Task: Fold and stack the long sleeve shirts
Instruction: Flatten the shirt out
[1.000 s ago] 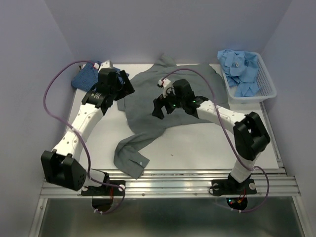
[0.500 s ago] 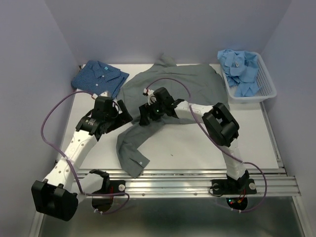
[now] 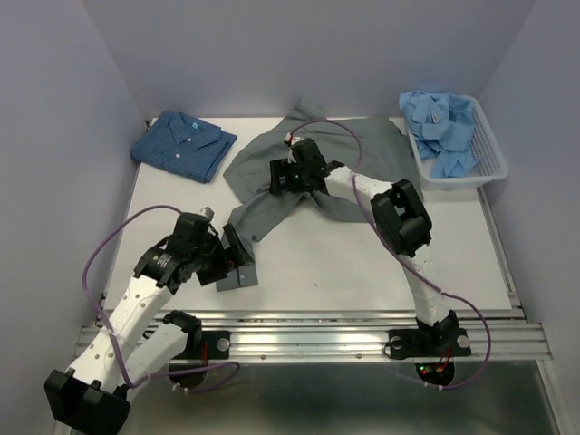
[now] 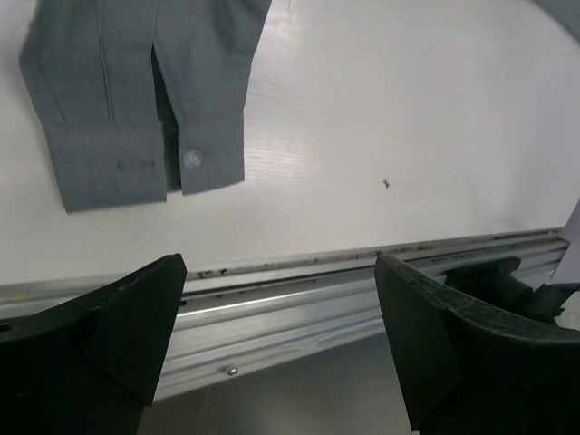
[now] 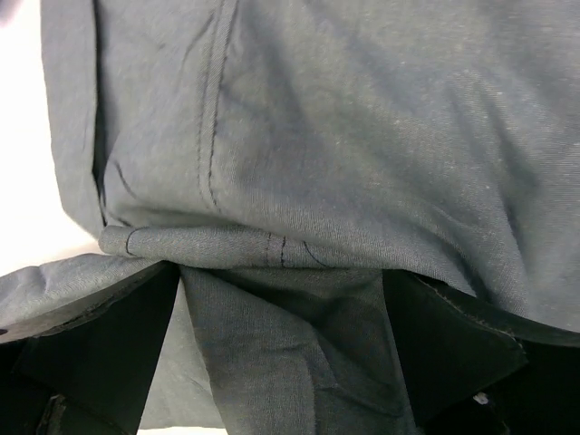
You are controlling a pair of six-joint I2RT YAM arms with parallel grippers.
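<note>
A white surface (image 3: 362, 263) sits inside pale lavender walls (image 3: 54, 109), seen from above. The left claw (image 3: 234, 258) hovers well above the surface with its fingers (image 4: 136, 317) spread wide apart, holding nothing. Just ahead of it lies the buttoned cuff (image 4: 136, 154) of a dark grey shirt (image 3: 362, 159), flat on the surface, and the metal rail (image 4: 299, 290) at the surface's near edge runs between the fingers in the left wrist view. The right claw (image 3: 285, 177) is also wide open, pressed down onto the grey shirt's body. A raised fold of the cloth (image 5: 272, 245) lies between its fingers (not pinched). Well off to the left claw's far side, a folded dark blue patterned shirt (image 3: 181, 145) rests in the back corner. Well beyond the right claw's other side, light blue shirts (image 3: 444, 127) are heaped in a white basket (image 3: 489, 168).
</note>
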